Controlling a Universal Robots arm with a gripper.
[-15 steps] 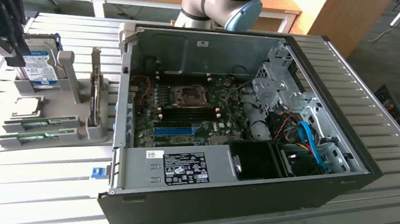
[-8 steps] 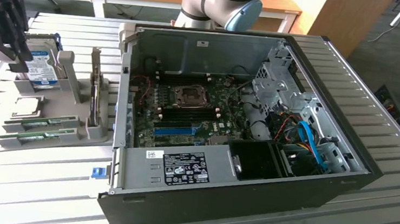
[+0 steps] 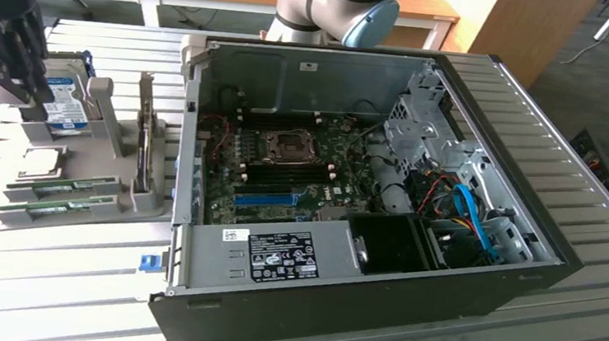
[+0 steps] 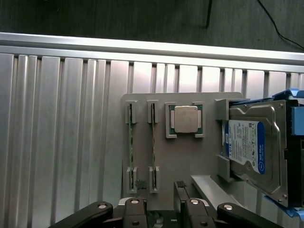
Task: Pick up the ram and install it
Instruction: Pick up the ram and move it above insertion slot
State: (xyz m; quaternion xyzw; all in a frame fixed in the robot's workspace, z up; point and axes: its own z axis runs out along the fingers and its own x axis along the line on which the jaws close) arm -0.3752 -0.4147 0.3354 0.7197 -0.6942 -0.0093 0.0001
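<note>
Grey plastic holder (image 3: 104, 120) on slatted metal counter (image 3: 52, 281), at the exterior view's left. It holds two thin green ram sticks (image 3: 60, 189) on edge in slots, a square silver processor (image 3: 40, 162) and a blue-labelled hard drive (image 3: 66, 100). Black open computer case (image 3: 381, 309) just beside it, motherboard (image 3: 282, 169) exposed.

Wrist view: pincer (image 4: 160, 186) spread, gripping nothing, pointing down over the holder near the sticks' slot ends.

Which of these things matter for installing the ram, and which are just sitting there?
Belongs to the job:
gripper, open, near the holder
first ram stick and second ram stick, on edge in the holder
motherboard in the open computer case

Just lying about:
hard drive, on the holder
processor chip, on the holder
</note>
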